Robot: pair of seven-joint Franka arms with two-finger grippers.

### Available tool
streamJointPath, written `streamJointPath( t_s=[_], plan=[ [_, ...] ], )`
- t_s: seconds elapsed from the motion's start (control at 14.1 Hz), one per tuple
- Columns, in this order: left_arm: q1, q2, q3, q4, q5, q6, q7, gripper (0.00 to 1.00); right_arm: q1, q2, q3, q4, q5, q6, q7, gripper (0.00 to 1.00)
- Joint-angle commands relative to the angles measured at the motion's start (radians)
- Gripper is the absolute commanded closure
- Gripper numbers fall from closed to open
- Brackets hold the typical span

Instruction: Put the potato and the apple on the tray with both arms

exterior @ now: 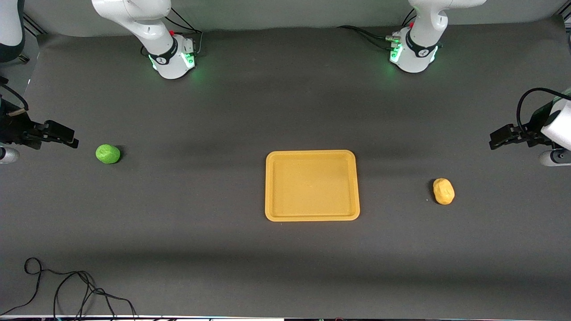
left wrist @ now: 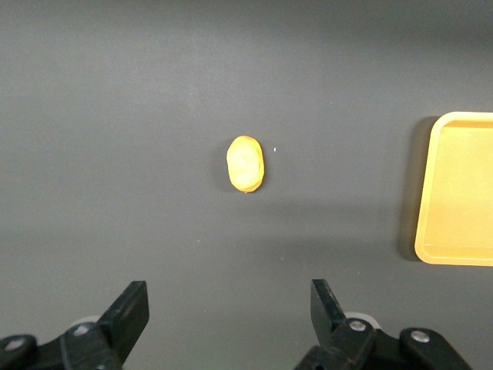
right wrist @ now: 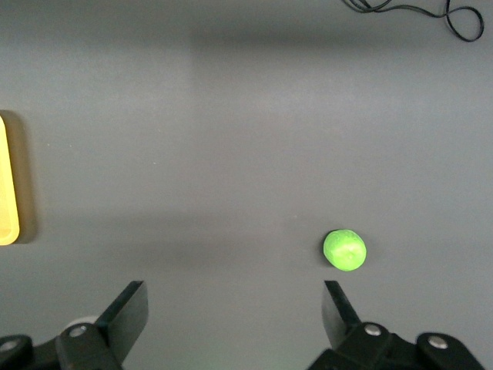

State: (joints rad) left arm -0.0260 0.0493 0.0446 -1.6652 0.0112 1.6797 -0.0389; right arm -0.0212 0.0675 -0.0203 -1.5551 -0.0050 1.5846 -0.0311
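The yellow-orange tray (exterior: 312,214) lies empty in the middle of the table. The potato (exterior: 443,191), a yellow-orange oval lump, lies on the mat toward the left arm's end; it also shows in the left wrist view (left wrist: 246,163). The green apple (exterior: 107,154) lies on the mat toward the right arm's end and shows in the right wrist view (right wrist: 344,250). My left gripper (exterior: 494,140) hangs open and empty above the mat near the potato's end of the table, apart from it. My right gripper (exterior: 71,139) hangs open and empty beside the apple, apart from it.
A loose black cable (exterior: 67,290) lies on the mat near the front edge at the right arm's end. The tray's edge shows in both wrist views (left wrist: 462,193) (right wrist: 6,185). The two arm bases (exterior: 174,58) (exterior: 412,55) stand at the table's top edge.
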Motion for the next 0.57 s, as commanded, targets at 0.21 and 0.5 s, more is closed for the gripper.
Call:
streamJointPath(
  t_s=[0.21, 0.5],
  plan=[
    [0.006, -0.006, 0.008, 0.019, 0.003, -0.051, 0.013, 0.07, 0.006, -0.023, -0.015, -0.079, 0.032, 0.06, 0.02, 0.0],
    [-0.014, 0.02, 0.003, 0.01, -0.001, -0.048, 0.002, 0.07, 0.006, -0.014, -0.018, -0.06, 0.045, 0.06, 0.019, 0.0]
  ],
)
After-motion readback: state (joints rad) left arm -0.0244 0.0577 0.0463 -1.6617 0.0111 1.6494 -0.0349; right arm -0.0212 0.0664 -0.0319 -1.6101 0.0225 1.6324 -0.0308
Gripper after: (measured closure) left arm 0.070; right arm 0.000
